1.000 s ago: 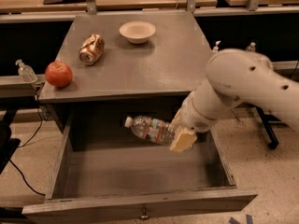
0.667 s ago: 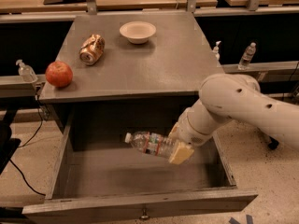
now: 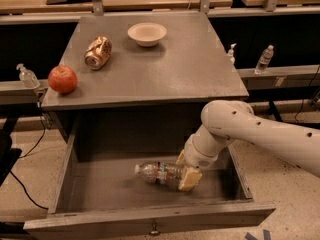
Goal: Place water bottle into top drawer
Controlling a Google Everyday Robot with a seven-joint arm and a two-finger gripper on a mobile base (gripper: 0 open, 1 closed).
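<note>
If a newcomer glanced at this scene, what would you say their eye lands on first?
The big white arm reaching from the right into the open top drawer, its gripper closed on the water bottle, held sideways low inside the drawer. Next, the red apple at the left edge of the cabinet top, with a tipped can and a white bowl farther back.

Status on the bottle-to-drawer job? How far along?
Done: the top drawer is pulled open, and the water bottle is down inside it, lying sideways. In hand: the end effector grips the bottle's base end. Left: release and withdraw.
</note>
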